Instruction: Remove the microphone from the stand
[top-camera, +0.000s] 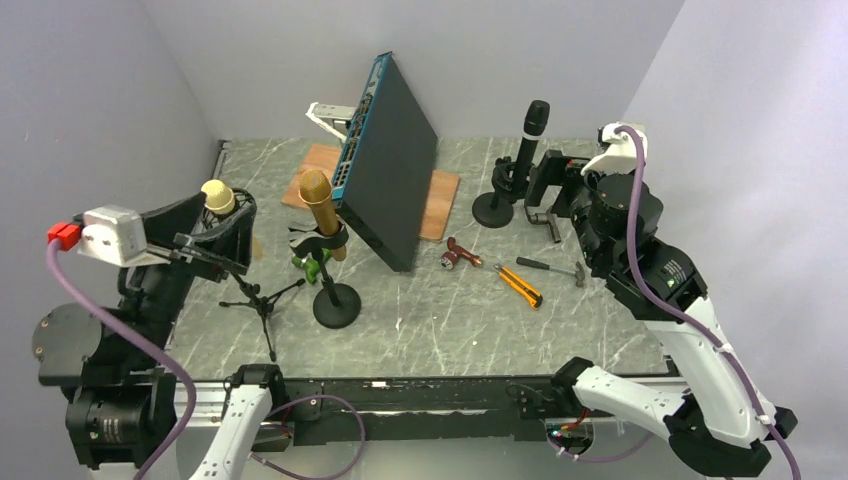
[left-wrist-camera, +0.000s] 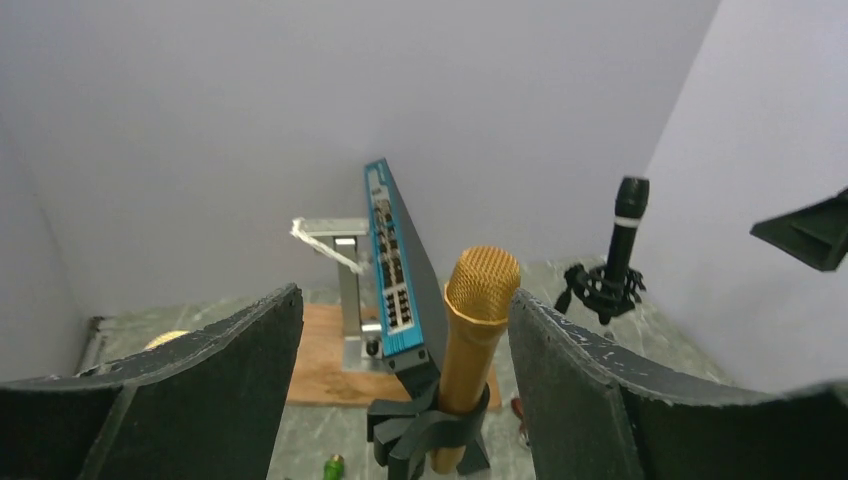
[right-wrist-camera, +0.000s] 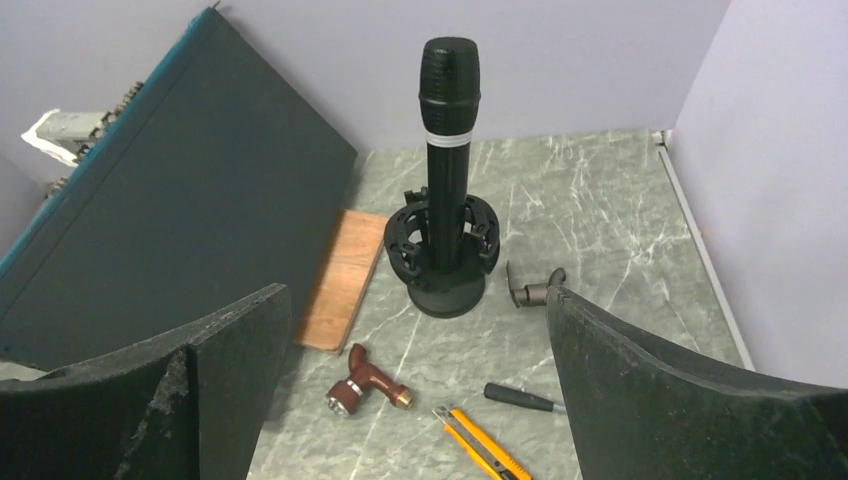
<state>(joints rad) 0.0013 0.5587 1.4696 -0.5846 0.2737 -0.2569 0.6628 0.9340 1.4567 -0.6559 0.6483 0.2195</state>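
A gold microphone (top-camera: 320, 205) (left-wrist-camera: 478, 320) stands tilted in a black clip (left-wrist-camera: 440, 425) on a round-based stand (top-camera: 337, 305), left of centre. My left gripper (top-camera: 225, 240) (left-wrist-camera: 405, 300) hangs open to its left, short of it; in the left wrist view the microphone shows near the right finger (left-wrist-camera: 580, 390), untouched. A black microphone (top-camera: 533, 135) (right-wrist-camera: 447, 120) stands upright in a shock-mount stand (top-camera: 492, 210) (right-wrist-camera: 445, 290) at the back right. My right gripper (top-camera: 540, 195) (right-wrist-camera: 417, 300) is open beside it, holding nothing.
A pale-headed microphone (top-camera: 218, 197) on a tripod (top-camera: 262, 300) sits by the left gripper. A blue-faced rack unit (top-camera: 390, 170) leans over a wooden board (top-camera: 440, 200). A brown nozzle (right-wrist-camera: 365, 385), utility knife (right-wrist-camera: 485, 445), hammer (top-camera: 550, 268) and green item (top-camera: 312, 265) lie on the table.
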